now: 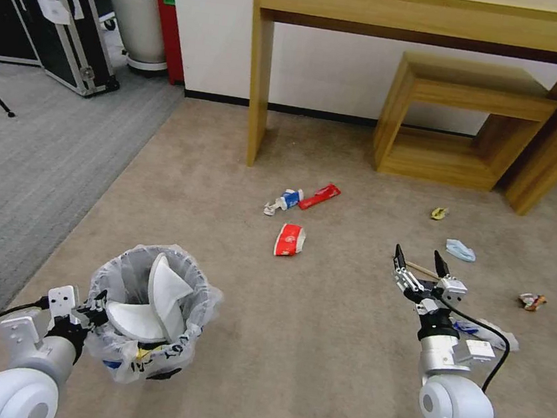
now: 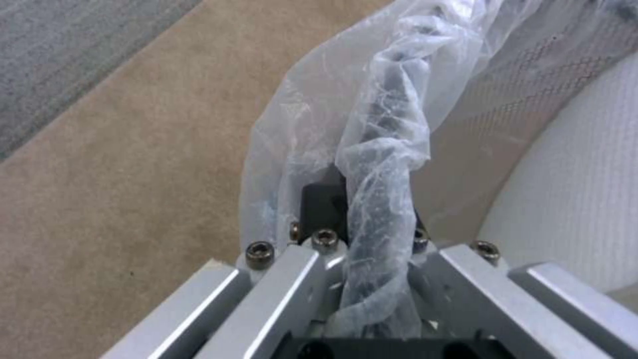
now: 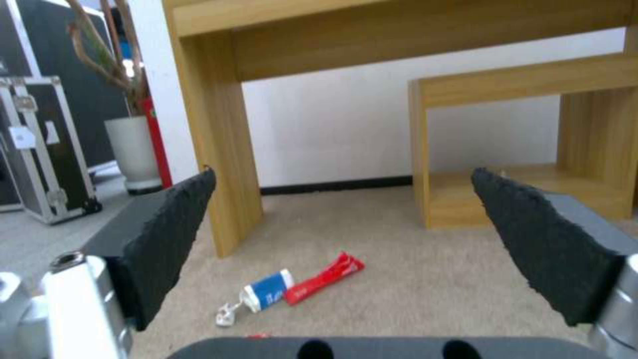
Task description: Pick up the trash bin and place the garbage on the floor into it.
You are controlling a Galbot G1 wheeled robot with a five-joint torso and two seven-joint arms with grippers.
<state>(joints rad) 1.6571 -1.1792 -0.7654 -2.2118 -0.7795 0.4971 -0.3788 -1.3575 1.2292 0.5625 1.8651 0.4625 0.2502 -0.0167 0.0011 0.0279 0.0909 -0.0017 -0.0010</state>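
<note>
Trash bin (image 1: 146,315) upright, left hand (image 1: 94,312) gripping rim.

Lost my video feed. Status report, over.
Left gripper shut on bin rim, slippers inside. Right gripper open, empty, above carpet. Cup, wrapper still down. Nothing blocking.

We see a tall wooden desk (image 1: 441,16) against the white wall (image 1: 335,68), a low wooden shelf unit (image 1: 466,123) beneath it, a white planter (image 1: 139,22), perhaps a red canister (image 1: 170,29) beside it, and black flight cases (image 1: 53,9) on grey carpet (image 1: 29,160).
</note>
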